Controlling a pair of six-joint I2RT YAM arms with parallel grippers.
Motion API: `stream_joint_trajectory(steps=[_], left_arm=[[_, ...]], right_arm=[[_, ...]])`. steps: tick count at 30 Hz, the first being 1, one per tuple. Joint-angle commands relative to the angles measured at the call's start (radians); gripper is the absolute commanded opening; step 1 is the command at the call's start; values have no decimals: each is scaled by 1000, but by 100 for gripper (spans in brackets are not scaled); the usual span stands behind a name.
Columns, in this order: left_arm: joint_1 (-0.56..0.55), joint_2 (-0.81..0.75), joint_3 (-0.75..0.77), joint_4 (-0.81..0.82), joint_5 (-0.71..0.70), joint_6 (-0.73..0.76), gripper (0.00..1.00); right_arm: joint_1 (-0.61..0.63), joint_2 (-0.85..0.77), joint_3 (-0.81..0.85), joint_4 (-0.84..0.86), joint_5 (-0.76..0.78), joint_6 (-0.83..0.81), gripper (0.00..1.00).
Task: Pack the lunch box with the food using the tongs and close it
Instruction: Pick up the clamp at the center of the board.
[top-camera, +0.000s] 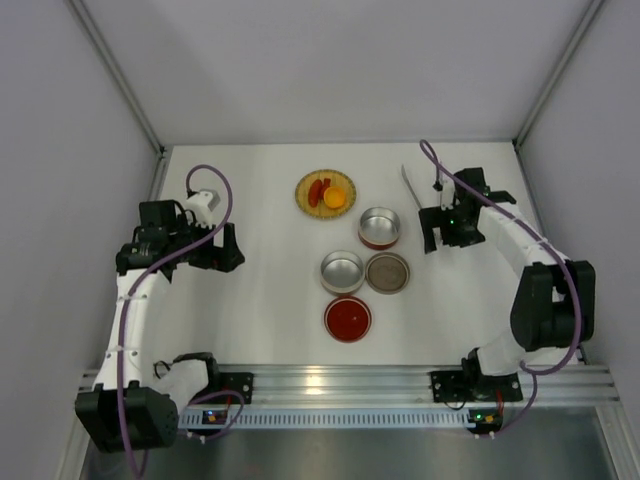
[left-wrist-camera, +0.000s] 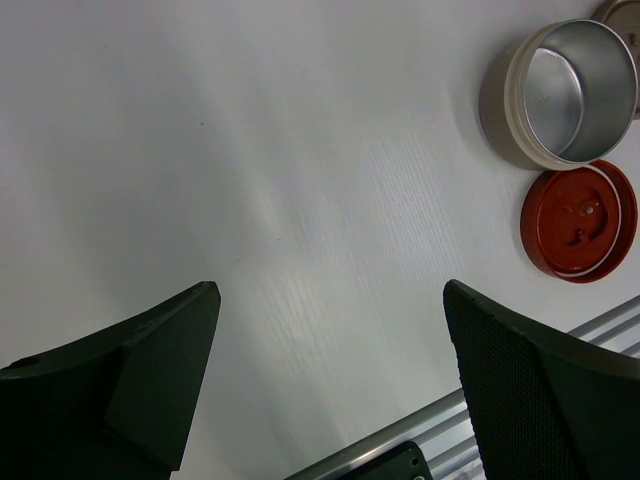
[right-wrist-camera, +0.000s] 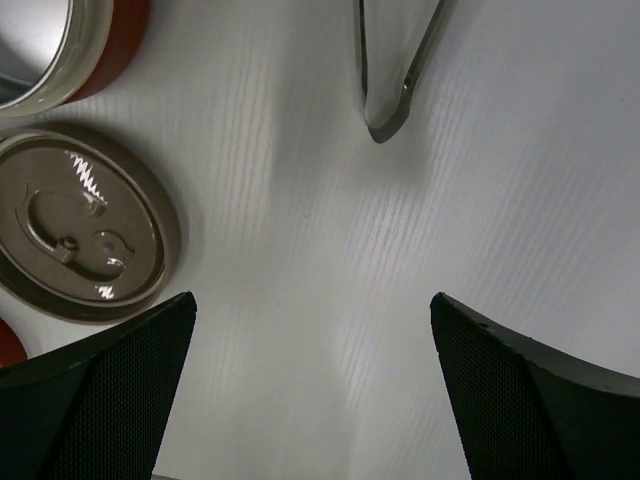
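Right gripper (top-camera: 434, 240) and left gripper (top-camera: 236, 250) hang over the table (top-camera: 270, 330) with jaws spread wide, neither holding anything.

Taking the red-walled tin (top-camera: 380, 227) as the mark: the tongs (top-camera: 410, 187) lie flat on the table just beyond it to the right, untouched. The right gripper hovers just right of the tin, nearer than the tongs. In the right wrist view their narrow end sits ahead of the spread fingers (right-wrist-camera: 520, 400), apart from them. The food, red pieces (top-camera: 317, 192) and an orange-yellow piece (top-camera: 335, 198), sits on a yellow woven plate (top-camera: 330, 177) beyond the tin to the left. A cream-walled open tin (top-camera: 342, 271) and a tan lid (top-camera: 388, 272) sit side by side just on the tin's near side, with a red lid (top-camera: 348, 319) nearer again. The left gripper is well off to the tin's left.
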Motion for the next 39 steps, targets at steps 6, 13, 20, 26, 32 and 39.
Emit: stream_joint_trajectory(steps=[6, 13, 20, 26, 32, 39], left_arm=[[-1, 21, 15, 18, 30, -13, 98], [-1, 75, 30, 16, 56, -16, 98], [-1, 97, 38, 19, 62, -14, 98], [0, 106, 39, 18, 60, -16, 98], [-1, 106, 45, 18, 57, -19, 98], [-1, 104, 44, 19, 65, -20, 98]], right_arm=[[15, 237, 167, 159, 66, 53, 99], [24, 409, 297, 229, 122, 54, 99], [57, 541, 399, 263, 194, 50, 99], [78, 621, 485, 234, 240, 43, 95], [78, 690, 557, 174, 228, 36, 91], [77, 718, 592, 145, 195, 40, 88]])
